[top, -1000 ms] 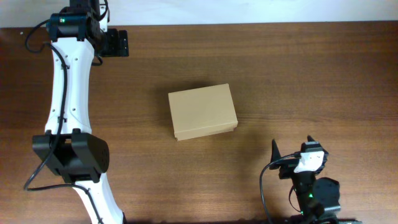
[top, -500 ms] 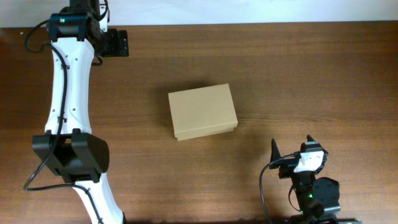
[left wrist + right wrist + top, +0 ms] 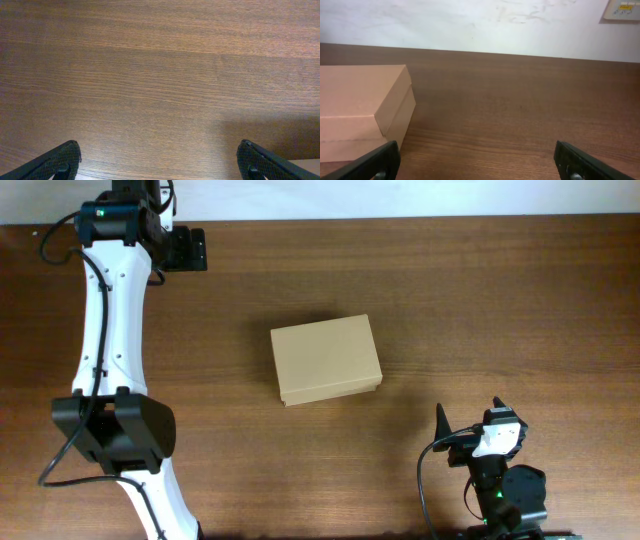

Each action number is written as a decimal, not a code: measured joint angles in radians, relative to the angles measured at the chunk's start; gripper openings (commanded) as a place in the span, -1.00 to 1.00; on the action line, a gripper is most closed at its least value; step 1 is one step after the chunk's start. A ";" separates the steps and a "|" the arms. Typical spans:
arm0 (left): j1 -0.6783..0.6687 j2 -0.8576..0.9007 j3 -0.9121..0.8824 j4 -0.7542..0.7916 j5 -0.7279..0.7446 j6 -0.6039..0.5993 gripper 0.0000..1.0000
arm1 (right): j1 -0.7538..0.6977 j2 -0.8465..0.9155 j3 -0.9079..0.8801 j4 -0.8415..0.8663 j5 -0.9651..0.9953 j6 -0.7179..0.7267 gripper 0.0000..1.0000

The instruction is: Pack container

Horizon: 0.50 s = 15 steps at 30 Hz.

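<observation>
container [image 3: 326,360] | plain tan cardboard box | apparently closed | unmarked | on table [image 3: 500,300]

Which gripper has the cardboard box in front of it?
The right gripper: its wrist view shows the box just ahead, off to one side. The left gripper, both fingers spread like the right's, sees mostly the table and just a corner of the box.

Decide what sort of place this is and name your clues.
Probably a robotics lab or test bench: a left arm and right arm mounted at a wooden table, one closed cardboard box, a plain white wall.
</observation>
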 measured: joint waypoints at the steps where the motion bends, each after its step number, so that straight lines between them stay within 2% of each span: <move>1: 0.000 0.000 0.000 0.000 0.000 0.000 0.99 | 0.000 0.000 0.000 0.000 0.000 0.000 0.98; 9: -0.006 -0.024 -0.016 0.002 0.000 0.000 0.99 | 0.000 0.000 0.000 0.000 0.000 0.000 0.98; 11: -0.014 -0.077 -0.069 0.003 0.000 0.000 0.99 | 0.000 0.000 0.000 0.000 0.000 0.000 0.98; 15: -0.054 -0.295 -0.276 0.014 0.000 0.000 0.99 | 0.000 0.000 0.000 0.001 0.000 0.000 0.98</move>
